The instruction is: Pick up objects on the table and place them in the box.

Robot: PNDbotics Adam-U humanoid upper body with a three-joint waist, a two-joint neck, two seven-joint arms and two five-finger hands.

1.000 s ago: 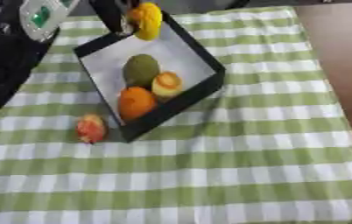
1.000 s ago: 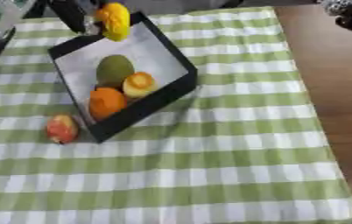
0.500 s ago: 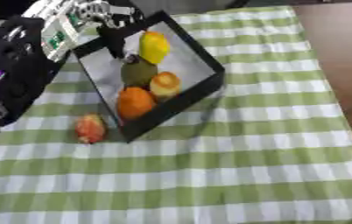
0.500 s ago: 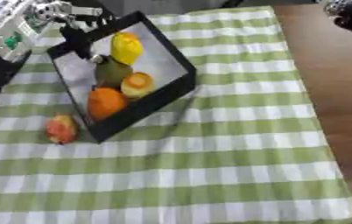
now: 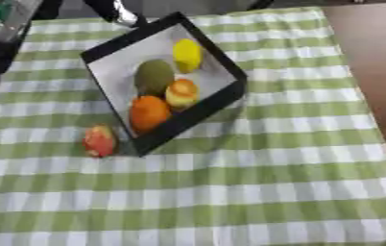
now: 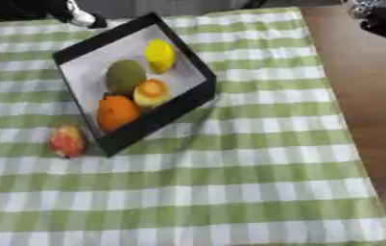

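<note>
Fruit fills most of the black box (image 5: 209, 103) already: a yellow lemon-like piece (image 5: 187, 54) at the far side, a dull green one (image 5: 152, 76) beside it, a small orange-and-cream one (image 5: 182, 92) and a bigger orange (image 5: 149, 112) at the near end. The one thing outside it is the reddish fruit (image 5: 100, 141), lying on the green-checked cloth (image 5: 255, 192) of the counter, just beside the box's near-left corner. Your left robot hand (image 5: 116, 10) shows only as a dark and silver shape at the far edge, just beyond the box's far corner, and you cannot tell from here whether its fingers are spread or curled. The right robot hand (image 6: 379, 14) is a dark mass in the far right corner over bare wood (image 6: 356, 96), its fingers equally unreadable. To do this step well, I would bring the left arm down the box's left side and come at the red fruit from above (it sits close to the wall, so fingers on that side could snag the rim). Lift it clear of the wall before moving it over the fruit. No brand, label or writing can be read anywhere here.
</note>
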